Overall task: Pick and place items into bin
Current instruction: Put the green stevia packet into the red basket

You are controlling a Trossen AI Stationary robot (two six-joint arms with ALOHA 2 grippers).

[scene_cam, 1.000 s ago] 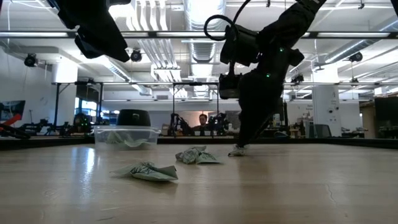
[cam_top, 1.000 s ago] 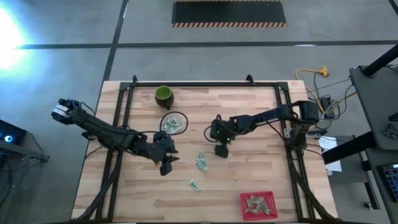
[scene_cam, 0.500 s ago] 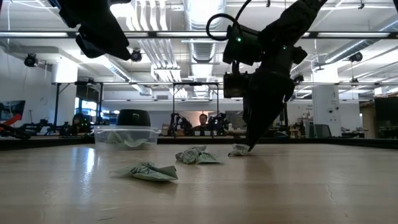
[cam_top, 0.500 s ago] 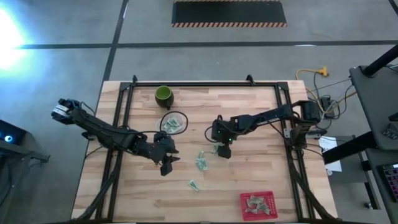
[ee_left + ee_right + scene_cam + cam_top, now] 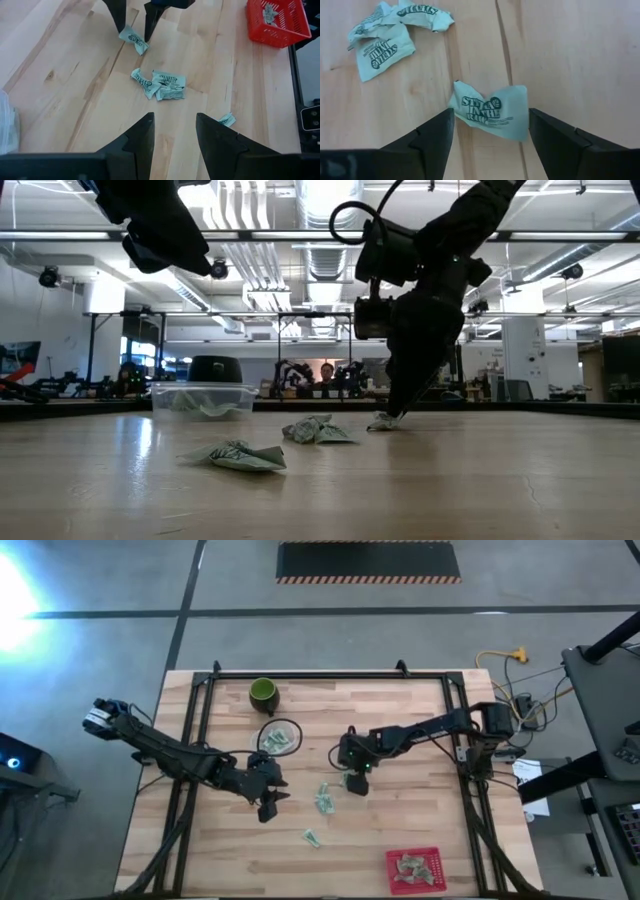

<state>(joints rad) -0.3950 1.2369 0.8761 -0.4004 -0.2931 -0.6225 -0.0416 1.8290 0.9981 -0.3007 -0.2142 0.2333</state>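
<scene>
A crumpled pale green-and-white wrapped packet (image 5: 491,112) lies flat between the right pincer's (image 5: 490,131) spread fingers; two more packets (image 5: 390,35) lie bunched nearby.

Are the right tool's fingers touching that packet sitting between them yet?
Touching. In the right wrist view the packet lies flat between the open right tool, with its ends reaching both fingers.

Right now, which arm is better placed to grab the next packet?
Right. The right gripper is open and straddles a packet lying on the table. The left gripper hangs above the table, off to the side of the loose packets.
</scene>
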